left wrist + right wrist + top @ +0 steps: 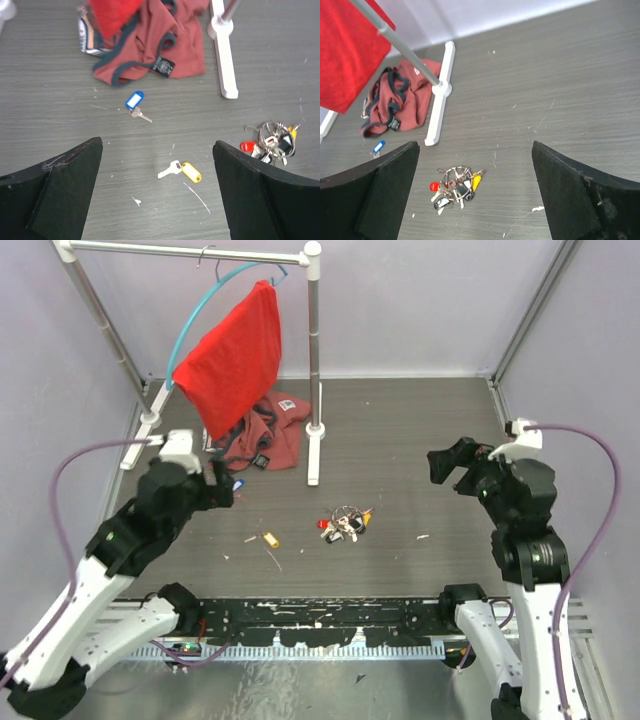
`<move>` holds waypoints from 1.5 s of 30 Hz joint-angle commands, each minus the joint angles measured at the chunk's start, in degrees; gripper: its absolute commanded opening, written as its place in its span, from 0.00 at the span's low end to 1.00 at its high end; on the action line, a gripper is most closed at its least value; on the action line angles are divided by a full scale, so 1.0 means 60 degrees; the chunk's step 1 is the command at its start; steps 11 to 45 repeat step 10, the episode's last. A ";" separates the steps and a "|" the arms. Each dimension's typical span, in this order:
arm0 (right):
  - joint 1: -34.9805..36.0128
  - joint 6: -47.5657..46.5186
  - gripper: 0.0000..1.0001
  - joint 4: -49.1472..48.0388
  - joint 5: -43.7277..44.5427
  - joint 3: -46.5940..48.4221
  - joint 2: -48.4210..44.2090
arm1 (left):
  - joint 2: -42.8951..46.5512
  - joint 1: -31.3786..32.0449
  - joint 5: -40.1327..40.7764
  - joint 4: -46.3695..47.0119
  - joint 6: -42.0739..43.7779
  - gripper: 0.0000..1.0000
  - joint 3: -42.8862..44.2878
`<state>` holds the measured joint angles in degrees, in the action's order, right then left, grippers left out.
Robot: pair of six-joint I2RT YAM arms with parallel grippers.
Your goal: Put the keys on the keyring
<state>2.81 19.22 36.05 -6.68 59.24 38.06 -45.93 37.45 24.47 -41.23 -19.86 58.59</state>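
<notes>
A cluster of keys with red, yellow and black heads lies mid-table, tangled with the thin silver keyring. The cluster also shows in the right wrist view and in the left wrist view. A loose key with a yellow tag lies left of the cluster. A loose key with a blue tag lies near the garment. My left gripper is open and empty above the yellow-tagged key. My right gripper is open and empty, high above and right of the cluster.
A white clothes rack stands at the back left, with a red cloth on a teal hanger hoop. A maroon garment lies by the rack's foot. White scraps dot the grey table.
</notes>
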 commanded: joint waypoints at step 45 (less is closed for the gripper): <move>0.0015 -0.0206 1.00 -0.0203 0.0527 -0.0554 -0.1927 | 0.4010 -0.0011 0.1588 -0.0514 -0.0418 0.98 -0.1671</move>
